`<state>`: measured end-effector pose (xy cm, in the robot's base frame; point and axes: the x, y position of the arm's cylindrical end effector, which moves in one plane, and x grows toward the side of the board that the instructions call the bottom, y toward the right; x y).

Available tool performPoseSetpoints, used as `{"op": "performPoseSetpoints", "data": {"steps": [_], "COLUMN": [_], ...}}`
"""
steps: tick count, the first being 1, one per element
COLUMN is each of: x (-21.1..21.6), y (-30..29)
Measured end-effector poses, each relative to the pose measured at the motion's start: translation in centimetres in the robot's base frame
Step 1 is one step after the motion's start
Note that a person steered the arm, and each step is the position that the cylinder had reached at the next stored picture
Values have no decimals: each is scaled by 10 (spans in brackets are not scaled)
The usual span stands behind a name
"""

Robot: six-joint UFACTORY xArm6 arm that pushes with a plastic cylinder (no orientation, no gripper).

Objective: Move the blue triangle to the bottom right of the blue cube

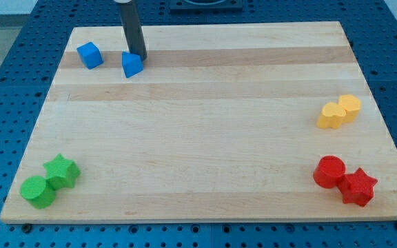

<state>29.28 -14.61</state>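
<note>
The blue cube sits near the board's top left corner. The blue triangle lies just to its right and slightly lower. My tip stands at the triangle's upper right edge, touching or almost touching it. The rod rises from there out of the view's top.
A green cylinder and a green star sit at the bottom left. A yellow heart and a yellow block sit at the right. A red cylinder and a red star sit at the bottom right. The wooden board lies on a blue perforated table.
</note>
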Motion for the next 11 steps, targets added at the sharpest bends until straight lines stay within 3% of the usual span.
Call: {"op": "performPoseSetpoints", "data": {"steps": [1,2,4,7,9,11], "x": [-2,24,96,14,-6,-16], "y": [31,61,59,1,-38,16]}}
